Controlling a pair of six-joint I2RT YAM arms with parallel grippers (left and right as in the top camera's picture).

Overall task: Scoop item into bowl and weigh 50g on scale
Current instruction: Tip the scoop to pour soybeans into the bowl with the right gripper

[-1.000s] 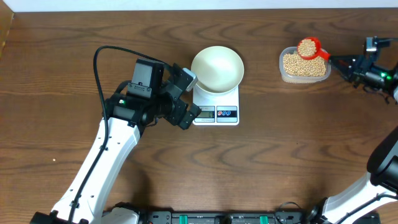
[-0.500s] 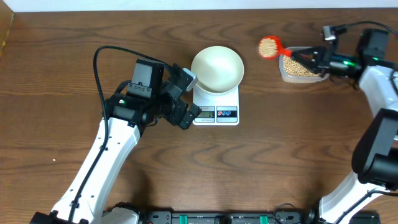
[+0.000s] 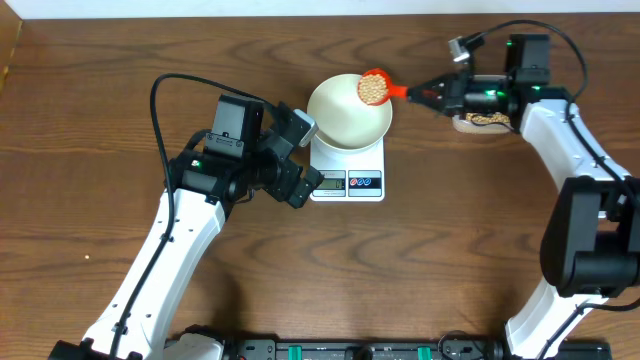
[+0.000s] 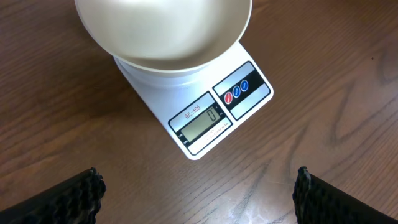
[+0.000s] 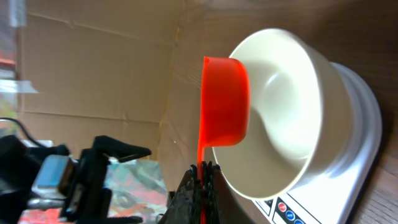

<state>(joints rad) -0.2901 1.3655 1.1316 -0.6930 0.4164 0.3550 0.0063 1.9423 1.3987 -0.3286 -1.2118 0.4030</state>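
Right gripper (image 5: 201, 177) has its fingers pressed together on the thin handle of the red scoop (image 5: 225, 102). It's heaped with beans (image 3: 373, 89), poised over the right rim of the bowl (image 3: 335, 118) on the scale (image 3: 365, 182). Those beans look light, hard and rolly, so a slow tilt from the handle seems safest. Left gripper (image 4: 198, 180) hovers empty near the scale, fingers spread wide.

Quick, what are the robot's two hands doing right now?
Left hand: open, holding nothing.
Right hand: closed on the red scoop of beans, over the bowl.
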